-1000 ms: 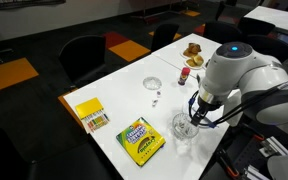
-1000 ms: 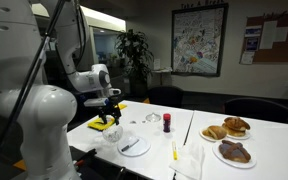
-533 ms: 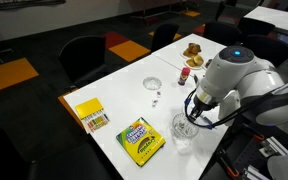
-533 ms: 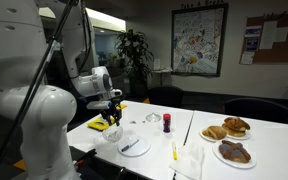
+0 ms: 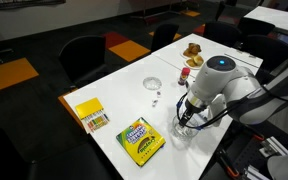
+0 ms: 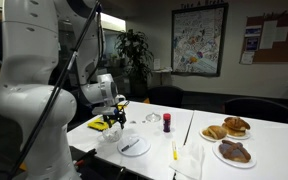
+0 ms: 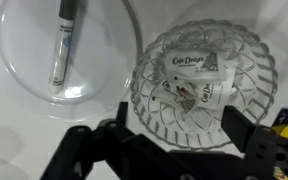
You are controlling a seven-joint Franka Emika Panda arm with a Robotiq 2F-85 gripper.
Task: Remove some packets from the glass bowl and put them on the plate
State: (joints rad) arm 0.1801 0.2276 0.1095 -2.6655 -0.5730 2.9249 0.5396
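The glass bowl (image 7: 206,88) is ribbed and clear and holds several small white printed packets (image 7: 192,80). It also shows in both exterior views (image 5: 183,130) (image 6: 111,137). The pale round plate (image 7: 29,60) lies right beside the bowl, with a dark marker (image 7: 62,42) on it; it also shows in an exterior view (image 6: 134,147). My gripper (image 7: 177,135) hangs just above the bowl, jaws open and empty on either side of its near rim. In an exterior view the gripper (image 5: 188,117) sits right over the bowl, and the arm hides the plate there.
A crayon box (image 5: 140,140) and a yellow box (image 5: 90,114) lie near the bowl. A small shallow clear dish (image 5: 152,84), a red-capped bottle (image 6: 167,122), plates of pastries (image 6: 227,129), a yellow pen (image 6: 174,152) and a napkin (image 6: 194,160) share the white table.
The arm has swung lower and closer over the glass bowl, bringing the open gripper down to it. The packets, bowl and plate have not moved.
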